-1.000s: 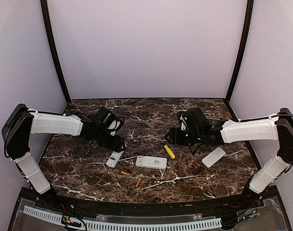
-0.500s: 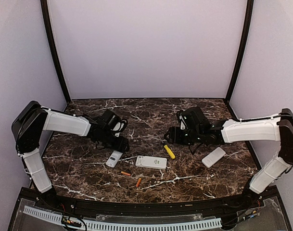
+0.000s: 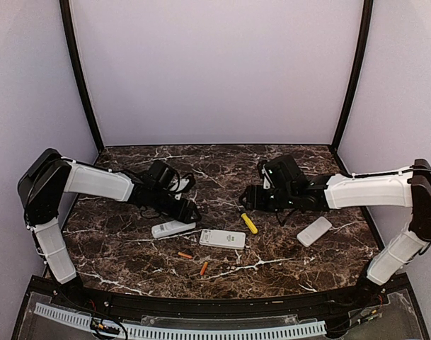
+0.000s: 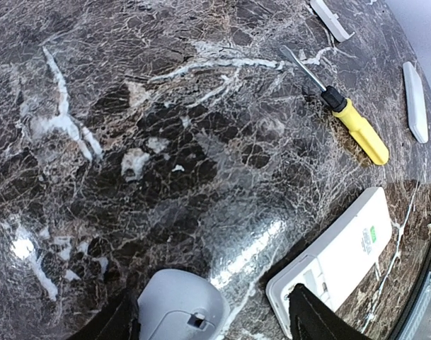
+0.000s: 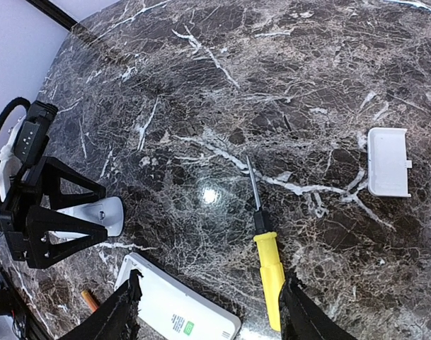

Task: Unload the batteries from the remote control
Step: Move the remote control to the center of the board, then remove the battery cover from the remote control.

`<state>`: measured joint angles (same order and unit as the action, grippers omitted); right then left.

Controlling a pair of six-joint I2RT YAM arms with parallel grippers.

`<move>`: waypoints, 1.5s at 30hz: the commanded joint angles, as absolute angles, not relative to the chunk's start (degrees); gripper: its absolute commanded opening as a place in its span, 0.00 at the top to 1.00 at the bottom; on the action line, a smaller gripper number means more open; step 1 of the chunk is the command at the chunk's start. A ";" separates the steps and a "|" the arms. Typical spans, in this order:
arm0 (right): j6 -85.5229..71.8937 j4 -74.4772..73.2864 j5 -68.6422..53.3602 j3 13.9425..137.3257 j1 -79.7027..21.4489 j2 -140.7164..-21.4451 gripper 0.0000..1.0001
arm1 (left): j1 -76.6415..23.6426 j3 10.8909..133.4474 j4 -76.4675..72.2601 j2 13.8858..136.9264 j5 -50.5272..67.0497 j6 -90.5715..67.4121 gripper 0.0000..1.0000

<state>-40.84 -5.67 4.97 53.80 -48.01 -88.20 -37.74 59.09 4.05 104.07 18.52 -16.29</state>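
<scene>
The work surface is a dark brown marble table (image 3: 222,170) with white veins, enclosed by lavender walls. The left gripper (image 3: 188,212) is low over the table with its jaws spread. The rounded end of the grey remote (image 4: 181,308) lies between them, with a clear gap on one side. The white remote (image 4: 342,255) lies just right of it. The right gripper (image 3: 245,202) hovers with jaws spread and nothing between them. The yellow-handled screwdriver (image 5: 269,273) lies below it and a white cover plate (image 5: 388,161) lies beyond. The first battery (image 3: 185,255) lies loose just near of the white remote. The second battery (image 3: 204,268) lies nearer the front edge.
</scene>
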 commanded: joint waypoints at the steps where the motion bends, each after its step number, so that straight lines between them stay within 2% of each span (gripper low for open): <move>1: -40.51 -6.06 5.83 55.67 -49.18 -89.10 0.36 | -38.10 57.87 2.89 103.39 20.54 -17.03 0.29; 7: -41.52 -5.71 4.13 57.97 -51.38 -90.81 0.41 | -36.68 56.89 6.26 94.84 10.28 -23.46 0.28; 12: -42.67 -3.24 1.13 60.66 -53.55 -95.27 0.47 | -30.32 51.31 8.78 87.20 12.40 -32.78 0.30; 20: -42.02 -2.11 -3.60 68.84 -56.35 -104.32 0.56 | -24.68 40.26 13.46 79.54 14.99 -38.02 0.33; 31: -40.53 -3.21 -6.24 77.35 -57.92 -112.74 0.65 | -22.41 35.42 8.12 81.78 22.06 -40.82 0.42; 45: -39.55 -3.65 -8.44 83.58 -58.50 -119.71 0.69 | -22.41 34.89 5.62 85.12 25.07 -40.02 0.50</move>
<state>-40.56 -3.90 -7.27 81.28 -58.00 -118.19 -22.61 35.83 6.04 84.01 23.55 -40.56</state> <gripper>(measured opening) 0.314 0.516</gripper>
